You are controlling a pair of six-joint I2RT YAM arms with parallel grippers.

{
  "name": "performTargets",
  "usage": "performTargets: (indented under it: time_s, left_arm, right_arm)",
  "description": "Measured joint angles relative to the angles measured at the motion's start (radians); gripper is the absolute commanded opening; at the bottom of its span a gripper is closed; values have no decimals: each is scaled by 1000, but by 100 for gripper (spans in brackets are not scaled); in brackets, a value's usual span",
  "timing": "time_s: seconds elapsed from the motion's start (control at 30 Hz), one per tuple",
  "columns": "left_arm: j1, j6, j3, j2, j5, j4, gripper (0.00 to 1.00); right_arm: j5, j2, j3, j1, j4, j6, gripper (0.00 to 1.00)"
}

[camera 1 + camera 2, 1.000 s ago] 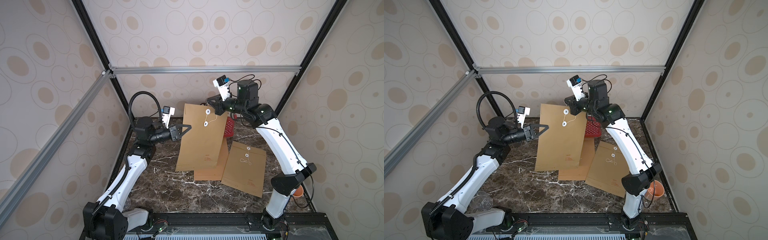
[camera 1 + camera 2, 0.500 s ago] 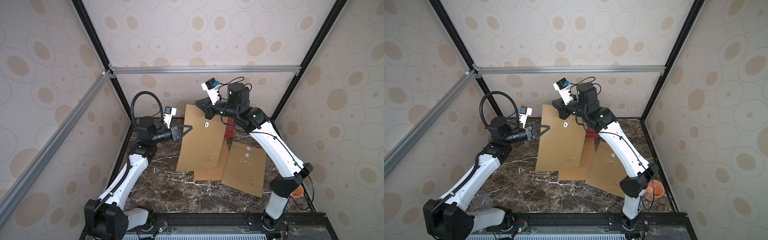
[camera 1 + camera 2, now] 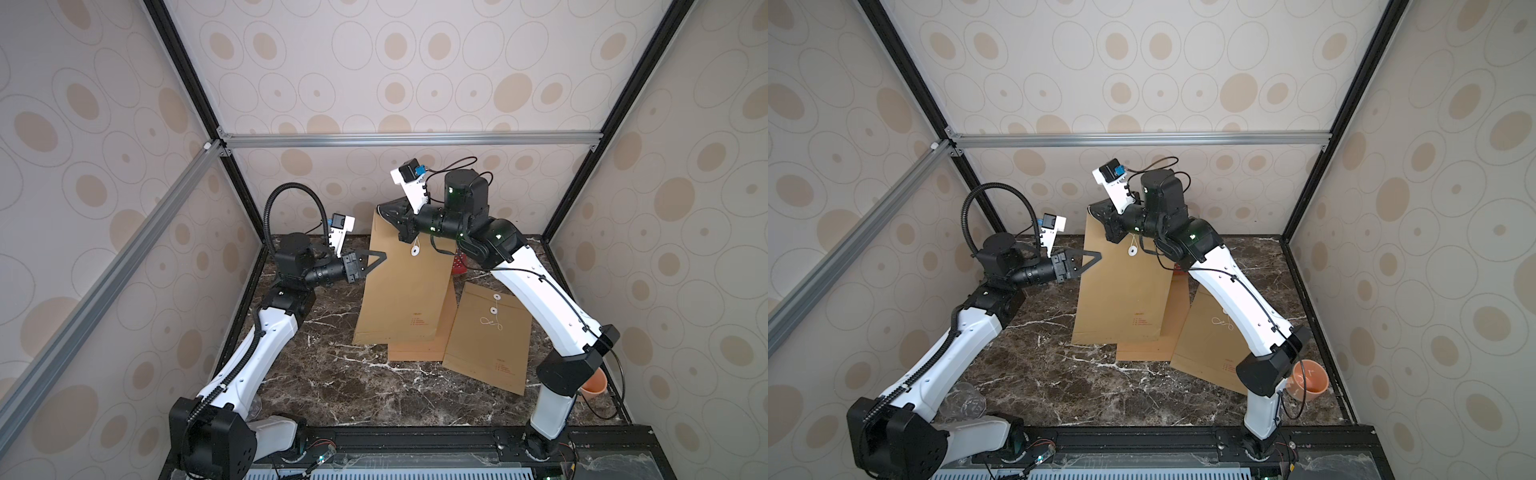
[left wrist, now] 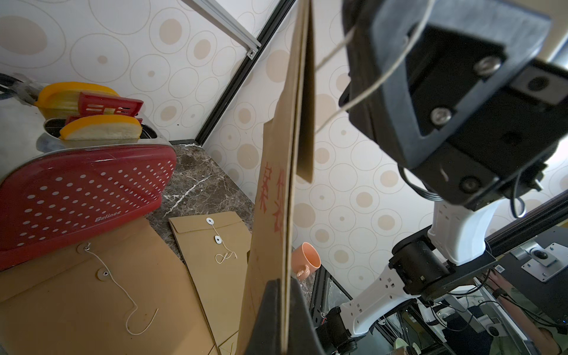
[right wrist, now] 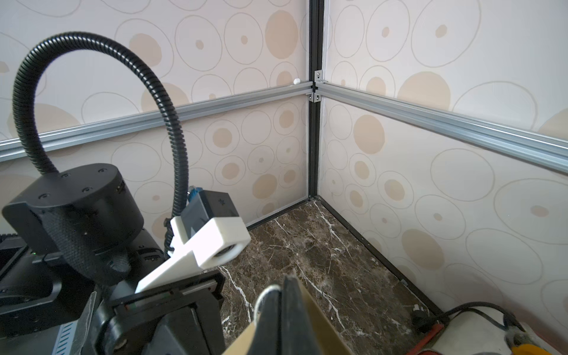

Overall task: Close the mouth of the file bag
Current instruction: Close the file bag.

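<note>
A brown file bag (image 3: 405, 286) (image 3: 1121, 291) is held upright above the marble table, seen in both top views. My left gripper (image 3: 380, 257) (image 3: 1096, 257) is shut on its left edge. In the left wrist view the bag (image 4: 276, 184) runs edge-on between the left gripper's (image 4: 284, 295) closed jaws, its flap hanging loose. My right gripper (image 3: 384, 212) (image 3: 1096, 210) sits at the bag's top left corner, shut on the white string (image 5: 266, 295) that loops over its tip (image 5: 281, 292). The string leads down to the white button (image 3: 414, 251).
Two more file bags (image 3: 492, 336) (image 3: 419, 349) lie flat on the table, partly under the held one. A red toaster (image 4: 83, 190) with yellow bread slices stands at the back. An orange cup (image 3: 1308, 380) sits by the right arm's base, and a clear plastic cup (image 3: 963, 405) by the left arm's base.
The right gripper has swung left across the top of the bag, from near the middle to its top left corner. The left gripper and the bag have stayed in place.
</note>
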Motion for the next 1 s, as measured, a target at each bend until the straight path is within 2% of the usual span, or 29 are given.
performTargets:
  time_s: [0.53, 0.83, 1.0]
  left_arm:
    - [-2, 0, 4, 9, 7, -3, 0]
    - [-3, 0, 19, 18, 18, -14, 0]
    - [-3, 1, 21, 18, 18, -18, 0]
  right_arm:
    - [-37, 41, 39, 38, -12, 10, 0]
    - [-40, 87, 184, 38, -82, 2, 0]
    - [-40, 82, 179, 38, -96, -2, 0]
